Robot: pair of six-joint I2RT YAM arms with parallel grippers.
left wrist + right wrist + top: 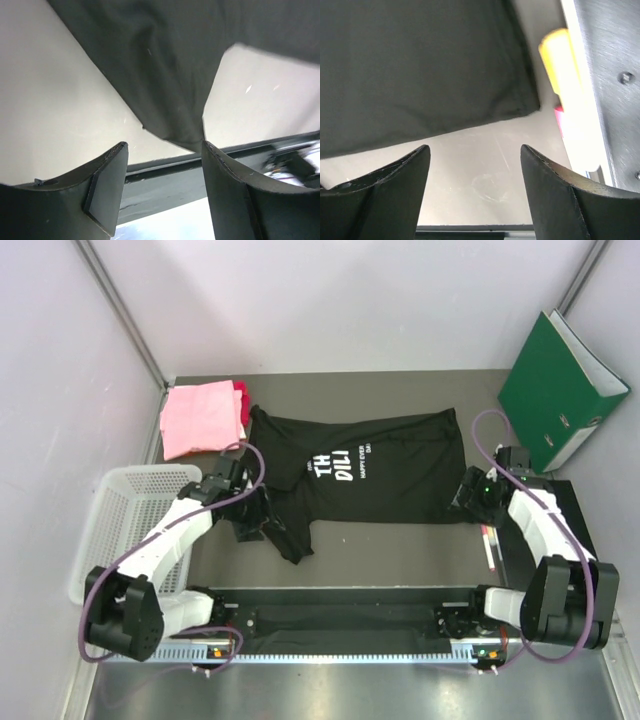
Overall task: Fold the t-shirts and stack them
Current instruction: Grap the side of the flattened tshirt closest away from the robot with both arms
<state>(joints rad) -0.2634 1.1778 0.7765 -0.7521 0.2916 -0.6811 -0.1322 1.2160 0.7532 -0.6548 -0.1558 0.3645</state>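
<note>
Black t-shirt lay spread across the middle of the worktop, lettering up, its left end rumpled near the left arm. Light pink t-shirt sat folded at the far left corner, with a darker pink-red t-shirt showing at its right edge; a white basket and a green binder stood apart from the work. Left fingers stood apart with nothing between them; a point of black cloth lay on the worktop below, touching neither finger. Right fingers were likewise spread, with bare worktop in the gap and the shirt's near right corner lying just ahead, beside a yellow and pink marker. The step in hand appeared to be taking hold of the black shirt at both ends for its first fold. The next move would call for advancing each pair of fingers over a hem, closing on cloth alone, clear of the marker, then lifting both ends evenly.
</note>
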